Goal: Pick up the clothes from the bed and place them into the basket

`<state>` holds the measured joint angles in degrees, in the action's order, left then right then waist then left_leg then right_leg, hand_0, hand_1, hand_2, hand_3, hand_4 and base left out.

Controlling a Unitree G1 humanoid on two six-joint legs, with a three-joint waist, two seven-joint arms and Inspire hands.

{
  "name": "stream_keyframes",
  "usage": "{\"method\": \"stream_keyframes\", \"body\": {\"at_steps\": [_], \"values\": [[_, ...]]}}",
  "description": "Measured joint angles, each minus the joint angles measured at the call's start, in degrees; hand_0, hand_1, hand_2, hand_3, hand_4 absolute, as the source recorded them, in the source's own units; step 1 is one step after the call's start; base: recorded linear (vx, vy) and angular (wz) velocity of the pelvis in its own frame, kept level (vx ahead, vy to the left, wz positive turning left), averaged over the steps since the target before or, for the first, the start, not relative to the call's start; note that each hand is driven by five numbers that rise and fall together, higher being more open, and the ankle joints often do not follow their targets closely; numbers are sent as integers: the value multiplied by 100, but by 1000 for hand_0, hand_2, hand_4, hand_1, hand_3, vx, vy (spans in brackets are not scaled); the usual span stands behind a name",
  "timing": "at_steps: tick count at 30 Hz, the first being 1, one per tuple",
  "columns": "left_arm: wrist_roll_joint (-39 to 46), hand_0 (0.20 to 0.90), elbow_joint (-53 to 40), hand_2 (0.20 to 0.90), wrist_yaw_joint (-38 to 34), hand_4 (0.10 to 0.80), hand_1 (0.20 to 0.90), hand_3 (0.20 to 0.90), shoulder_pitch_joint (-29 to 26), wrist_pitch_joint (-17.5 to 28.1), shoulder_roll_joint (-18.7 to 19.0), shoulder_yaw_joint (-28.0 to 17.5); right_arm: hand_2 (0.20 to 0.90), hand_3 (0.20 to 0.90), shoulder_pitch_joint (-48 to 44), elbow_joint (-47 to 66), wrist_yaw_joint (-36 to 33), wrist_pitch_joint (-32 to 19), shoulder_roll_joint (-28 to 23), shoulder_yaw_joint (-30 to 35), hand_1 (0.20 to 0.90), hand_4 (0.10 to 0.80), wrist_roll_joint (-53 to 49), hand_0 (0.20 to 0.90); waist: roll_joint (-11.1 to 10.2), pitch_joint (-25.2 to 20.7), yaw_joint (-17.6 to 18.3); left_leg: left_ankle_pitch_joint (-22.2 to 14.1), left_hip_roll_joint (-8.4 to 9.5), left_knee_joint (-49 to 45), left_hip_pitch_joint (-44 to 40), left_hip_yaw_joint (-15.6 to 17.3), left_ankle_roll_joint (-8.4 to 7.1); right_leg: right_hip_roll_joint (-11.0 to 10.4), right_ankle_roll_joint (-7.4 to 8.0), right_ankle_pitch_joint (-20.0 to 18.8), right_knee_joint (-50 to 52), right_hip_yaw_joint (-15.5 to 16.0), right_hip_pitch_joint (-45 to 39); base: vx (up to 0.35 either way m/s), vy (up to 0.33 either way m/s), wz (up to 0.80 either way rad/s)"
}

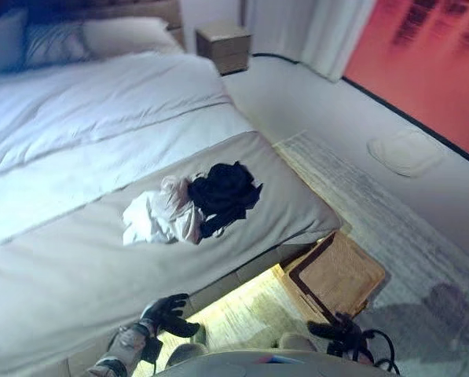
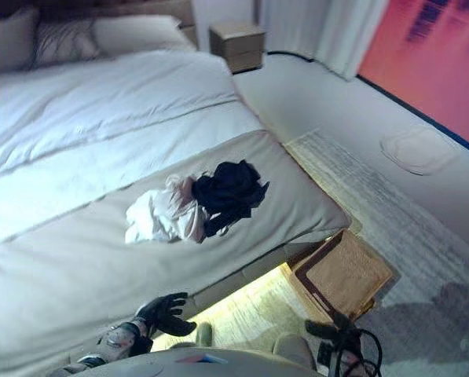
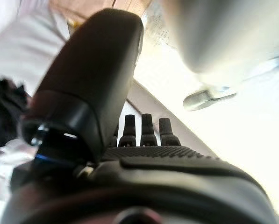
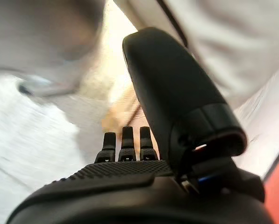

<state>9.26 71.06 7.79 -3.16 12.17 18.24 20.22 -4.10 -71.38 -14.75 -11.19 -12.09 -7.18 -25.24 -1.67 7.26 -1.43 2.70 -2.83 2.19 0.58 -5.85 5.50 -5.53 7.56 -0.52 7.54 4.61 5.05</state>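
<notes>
A black garment [image 1: 225, 192] and a white garment [image 1: 159, 214] lie bunched together on the grey blanket near the foot corner of the bed [image 1: 77, 267]. A woven basket [image 1: 336, 275] stands on the floor by that corner, partly tucked under the bed's edge. My left hand [image 1: 167, 314] hangs low in front of the bed's side, fingers relaxed and empty; it also shows in its wrist view [image 3: 144, 130]. My right hand [image 1: 340, 330] hangs low near the basket, fingers straight and empty, as its wrist view [image 4: 123, 142] shows.
A wooden nightstand [image 1: 225, 45] stands at the far side by white curtains [image 1: 313, 31]. Pillows [image 1: 53, 41] lie at the bed's head. A pale rug [image 1: 407, 228] covers the floor right of the bed, with a round white pad [image 1: 403, 153] beyond it.
</notes>
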Motion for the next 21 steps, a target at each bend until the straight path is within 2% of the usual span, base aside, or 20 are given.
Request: {"method": "stream_keyframes", "body": {"at_steps": [2, 3, 5, 6, 7, 10, 13, 14, 15, 16, 18, 21], "values": [[62, 900, 32, 900, -89, 800, 900, 900, -19, -3, 33, -84, 900, 900, -216, -63, -35, -43, -134, 90, 900, 800, 59, 900, -233, 25, 111, -39, 317, 77, 66, -257, -74, -207, -3, -19, -840, -316, -417, 273, -292, 101], [68, 900, 28, 900, -129, 800, 900, 900, -4, 10, -26, -100, 900, 900, -232, -89, -43, -17, -211, 141, 900, 800, 106, 900, -155, 64, 94, -37, 285, 160, -48, -331, -94, -170, -30, -120, -940, -254, -573, 191, -296, 106], [83, 900, -89, 900, -155, 800, 900, 900, 238, 58, -105, -196, 900, 900, -236, -99, -144, 2, -377, 194, 900, 800, 242, 900, 11, 93, -18, -2, 83, 317, -317, -247, -262, -34, -32, -118, -1173, 25, -981, 159, -276, 55], [105, 900, -227, 900, -200, 800, 900, 900, 412, 62, -162, -320, 900, 900, -232, -87, -146, 36, -499, 193, 900, 800, 348, 900, 101, 50, -114, 92, -48, 317, -396, -192, -489, 72, -64, -99, -1281, 125, -1141, 177, -261, 30], [109, 900, -334, 900, -228, 800, 900, 900, 498, 88, -165, -353, 900, 900, -239, -14, -147, 72, -609, 193, 900, 800, 456, 900, 130, 23, -242, 47, -143, 316, -405, -137, -578, 149, -133, -52, -1296, 199, -1195, 168, -285, 35], [103, 900, -558, 900, -231, 800, 900, 900, 552, 101, -115, -368, 900, 900, -355, 95, -131, 345, -1069, 132, 900, 800, 1108, 900, 79, -30, -480, 180, -304, 288, -326, -126, -777, 301, -268, -42, -1278, 445, -1211, 15, -232, 28], [90, 900, -707, 900, -152, 800, 900, 900, 509, 87, 10, -359, 900, 900, -595, 201, -252, 365, -1485, -92, 900, 800, 1505, 900, 8, -63, -552, 305, -318, 183, -42, -140, -970, 334, -304, -67, -1276, 538, -1029, -183, -161, 19], [91, 900, -750, 900, -93, 800, 900, 900, 394, 87, 126, -218, 900, 900, -750, 328, -407, 383, -1645, -180, 900, 800, 1558, 900, -65, -34, -564, 402, -300, -33, 295, -57, -1089, 305, -345, -95, -1249, 653, -883, -245, -83, 40], [97, 900, -741, 900, -35, 800, 900, 900, 279, 95, 219, -116, 900, 900, -882, 428, -515, 382, -1757, -206, 900, 800, 1629, 900, -92, -17, -520, 440, -259, -178, 556, 61, -1140, 281, -352, -102, -1238, 750, -736, -136, -26, 51], [103, 900, -732, 900, 52, 800, 900, 900, 128, 100, 305, -2, 900, 900, -1121, 484, -629, 378, -1896, -272, 900, 800, 1743, 900, -82, 18, -437, 460, -241, -189, 746, 188, -1115, 283, -353, -102, -1238, 854, -616, -45, 5, 46], [174, 900, -728, 900, 111, 800, 900, 900, -1, 94, 343, 27, 900, 900, -1660, 591, -787, 432, -2080, -309, 900, 800, 2053, 900, -28, 152, -427, 539, -223, -67, 783, 182, -1057, 279, -393, -134, -1228, 871, -532, -44, -16, 18], [361, 900, -744, 900, 118, 800, 900, 900, -140, 153, 415, 165, 900, 900, -2605, 630, -827, 401, -2555, -994, 900, 800, 2903, 900, 128, 419, -479, 579, -221, 34, 828, 179, -1069, 234, -389, -128, -1123, 876, -389, -112, -36, 3]]}}
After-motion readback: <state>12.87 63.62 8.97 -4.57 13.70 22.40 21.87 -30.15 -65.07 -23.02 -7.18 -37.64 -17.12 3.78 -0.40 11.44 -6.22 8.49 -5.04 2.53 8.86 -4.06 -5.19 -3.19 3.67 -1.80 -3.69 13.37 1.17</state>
